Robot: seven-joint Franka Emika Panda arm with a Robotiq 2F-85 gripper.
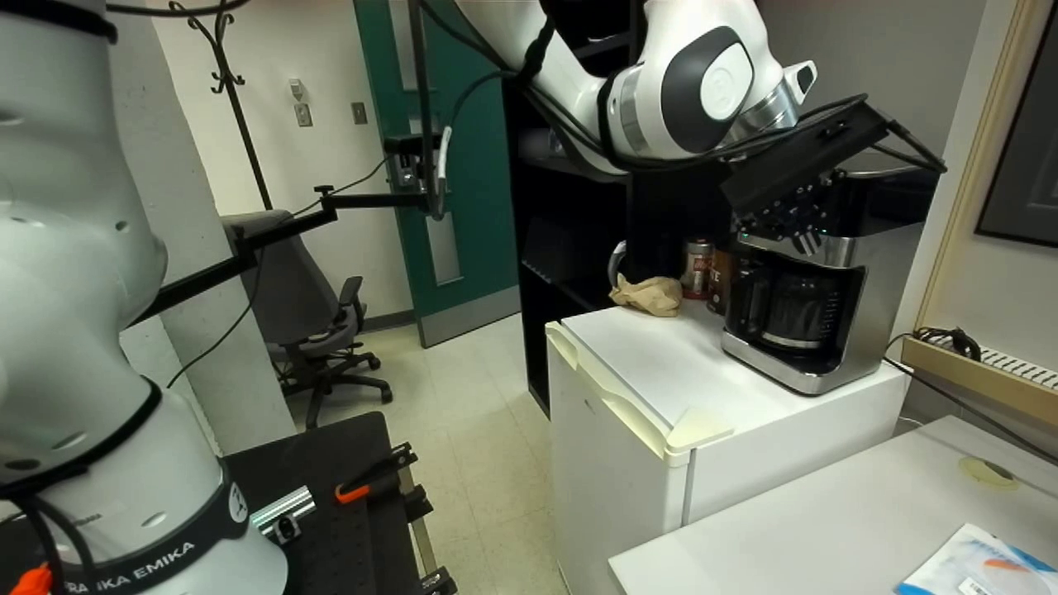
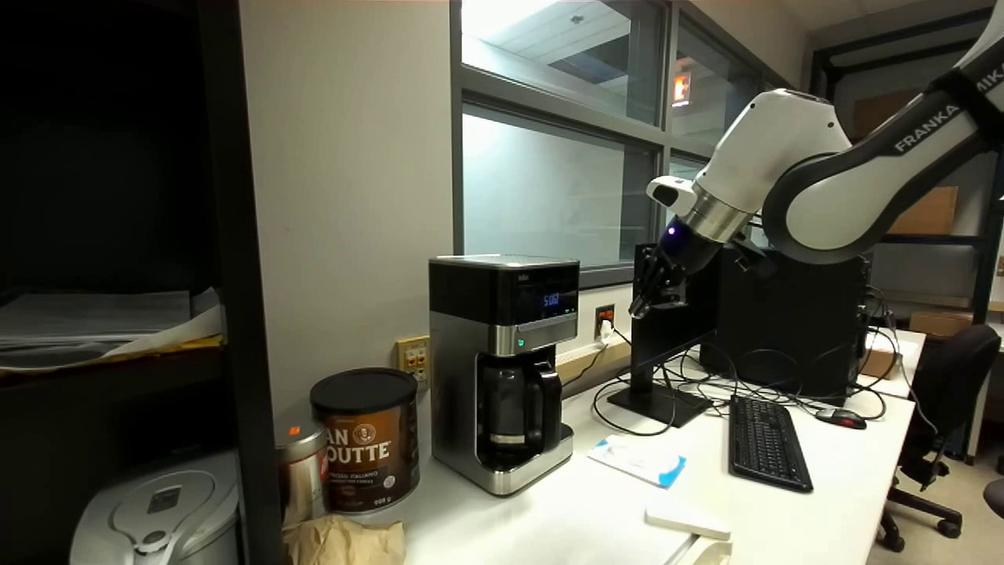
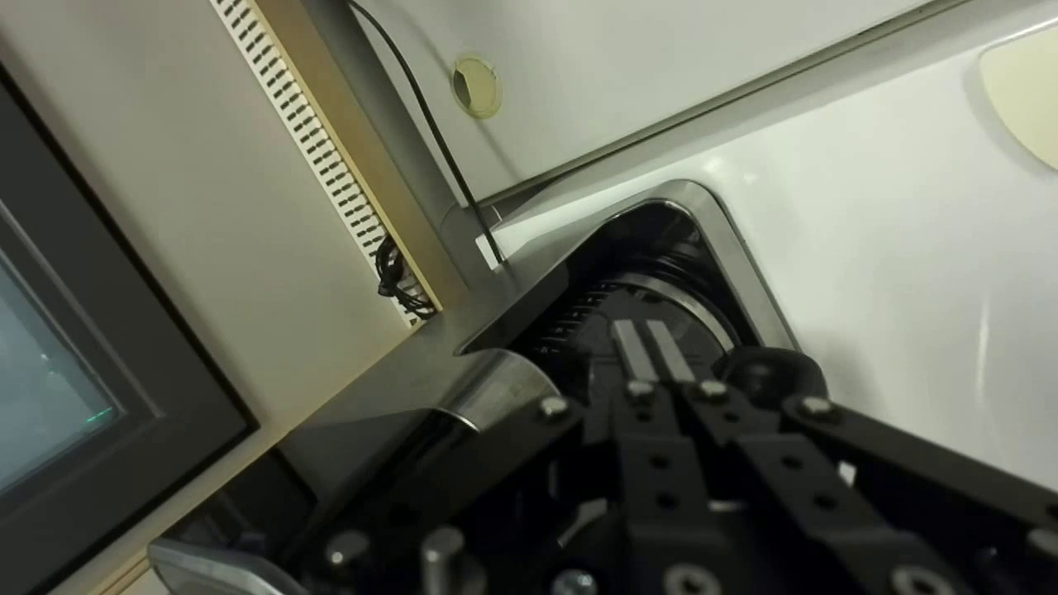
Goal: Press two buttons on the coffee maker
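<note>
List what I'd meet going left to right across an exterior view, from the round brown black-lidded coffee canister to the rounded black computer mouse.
In an exterior view: brown canister, boxy black-and-silver coffee maker, flat white-and-blue packet, long black keyboard, black mouse.

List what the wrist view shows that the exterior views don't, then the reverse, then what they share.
Only the wrist view shows a small green streak in the window glass and makes the screw heads by the fingers distinguishable.

Only the exterior views show the Franka arm, crumpled brown paper bag, brown coffee can and blue-and-white packet, plus, in an exterior view, a lit digital display.

All share the coffee maker, its glass carafe and the fingers.
</note>
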